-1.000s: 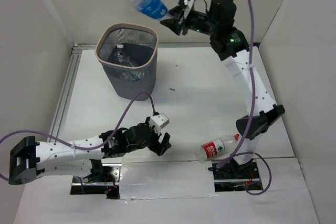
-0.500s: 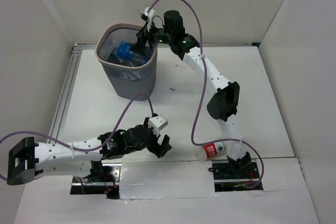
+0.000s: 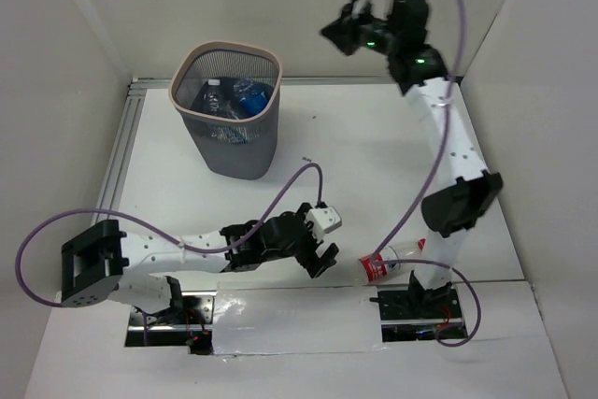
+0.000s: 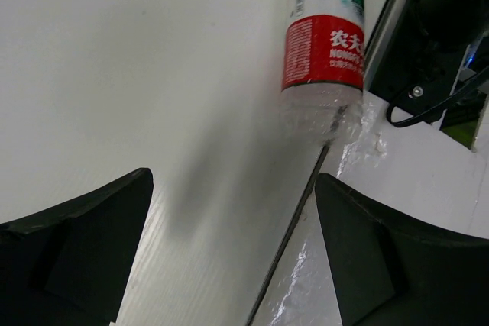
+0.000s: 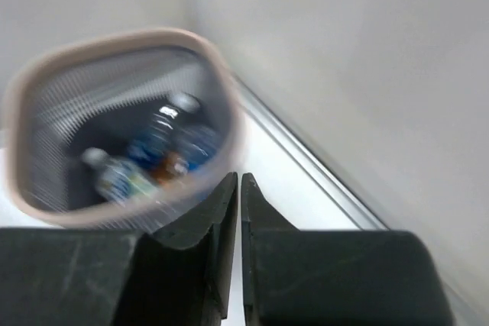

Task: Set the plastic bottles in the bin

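Note:
The dark grey mesh bin (image 3: 227, 142) with a pale rim stands at the back left and holds several plastic bottles (image 3: 241, 97), also seen blurred in the right wrist view (image 5: 164, 146). One clear bottle with a red label (image 3: 391, 262) lies on the table near the right arm's base; in the left wrist view it (image 4: 323, 43) lies just ahead of the fingers. My left gripper (image 3: 322, 254) is open and empty, low over the table, a little left of that bottle. My right gripper (image 3: 338, 33) is shut and empty, raised high, right of the bin.
White walls close in the table on the left, back and right. A metal rail (image 3: 117, 161) runs along the left side. The right arm's base plate (image 3: 416, 310) and cables sit right beside the red-label bottle. A seam (image 4: 294, 227) crosses the table near the front.
The blue-label bottle dropped into the bin. My right gripper has pulled to the right, away from the bin, and shut. My left gripper has moved right toward the red-label bottle.

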`<control>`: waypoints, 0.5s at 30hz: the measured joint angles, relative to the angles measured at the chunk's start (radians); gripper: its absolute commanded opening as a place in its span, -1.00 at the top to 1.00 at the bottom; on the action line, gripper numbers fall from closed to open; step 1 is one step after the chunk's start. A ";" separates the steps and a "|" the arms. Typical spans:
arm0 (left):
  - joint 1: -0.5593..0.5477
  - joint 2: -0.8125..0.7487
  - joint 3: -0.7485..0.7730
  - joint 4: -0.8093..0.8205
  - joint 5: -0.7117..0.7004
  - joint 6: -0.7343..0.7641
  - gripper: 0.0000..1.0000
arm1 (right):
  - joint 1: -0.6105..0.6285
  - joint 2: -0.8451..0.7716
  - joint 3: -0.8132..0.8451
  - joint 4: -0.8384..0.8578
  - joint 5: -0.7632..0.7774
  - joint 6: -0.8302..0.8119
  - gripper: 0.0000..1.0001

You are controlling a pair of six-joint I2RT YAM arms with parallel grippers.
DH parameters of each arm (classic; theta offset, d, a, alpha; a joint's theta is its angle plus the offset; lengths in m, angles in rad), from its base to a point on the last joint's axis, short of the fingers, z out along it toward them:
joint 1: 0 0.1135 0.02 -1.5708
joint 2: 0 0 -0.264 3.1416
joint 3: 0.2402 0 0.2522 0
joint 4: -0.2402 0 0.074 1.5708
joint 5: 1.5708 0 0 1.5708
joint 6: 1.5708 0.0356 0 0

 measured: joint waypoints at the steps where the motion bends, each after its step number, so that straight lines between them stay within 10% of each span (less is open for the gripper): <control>1: -0.001 0.024 0.014 0.013 0.017 0.013 -1.00 | -0.057 -0.049 -0.049 -0.016 0.000 -0.006 0.68; 7: -0.008 0.167 0.138 0.051 0.125 0.070 -1.00 | -0.393 -0.279 -0.394 -0.109 -0.032 -0.042 -0.75; 15: -0.035 0.356 0.298 0.080 0.212 0.113 -0.95 | -0.648 -0.413 -0.705 -0.237 -0.175 -0.107 -0.82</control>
